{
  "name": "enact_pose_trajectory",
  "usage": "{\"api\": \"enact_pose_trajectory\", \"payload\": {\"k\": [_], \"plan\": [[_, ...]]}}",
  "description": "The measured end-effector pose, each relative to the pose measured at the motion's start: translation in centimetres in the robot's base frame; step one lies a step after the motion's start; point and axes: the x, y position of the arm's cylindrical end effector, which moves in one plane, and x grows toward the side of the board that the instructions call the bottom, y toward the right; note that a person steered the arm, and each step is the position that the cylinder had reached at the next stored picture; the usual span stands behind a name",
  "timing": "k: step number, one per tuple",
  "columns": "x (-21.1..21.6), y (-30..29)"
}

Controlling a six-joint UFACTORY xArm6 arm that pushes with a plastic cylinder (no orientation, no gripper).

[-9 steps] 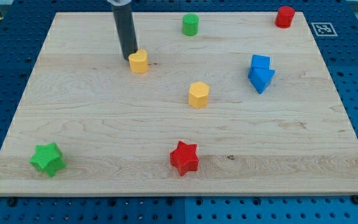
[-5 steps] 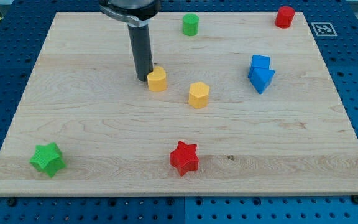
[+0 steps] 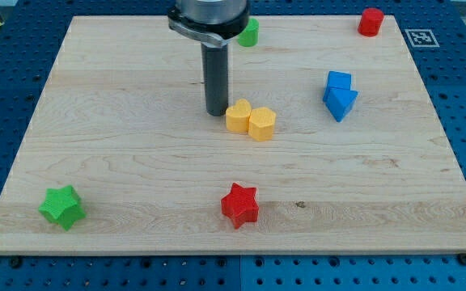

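My tip (image 3: 217, 111) stands near the middle of the wooden board (image 3: 120, 162), touching the upper left side of a rounded yellow block (image 3: 237, 117). That block presses against a yellow hexagonal block (image 3: 261, 124) on its right. Two blue blocks (image 3: 339, 94) sit together further to the view's right. A red star (image 3: 239, 204) lies below, near the board's bottom edge.
A green star (image 3: 61, 206) sits at the bottom left. A green cylinder (image 3: 250, 33) stands at the top, partly hidden behind the arm. A red block (image 3: 370, 21) is in the top right corner. A printed marker (image 3: 421, 36) lies off the board's top right.
My tip has slid right and downward, pushing the rounded yellow block from the upper left until it meets the yellow hexagonal block. The other blocks have stayed put.
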Motion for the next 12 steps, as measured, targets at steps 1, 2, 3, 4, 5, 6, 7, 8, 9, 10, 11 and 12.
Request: {"api": "enact_pose_trajectory", "payload": {"k": [1, 2, 3, 4, 5, 6, 7, 8, 9, 10, 11, 12], "plan": [[0.7, 0.2], [1.5, 1.4], [2.4, 0.8], [3.9, -1.5], [6.2, -1.7], [6.8, -1.7], [6.8, -1.7], [7.6, -1.7], [9.0, -1.7], [9.0, -1.7], [9.4, -1.7], [9.5, -1.7]]}}
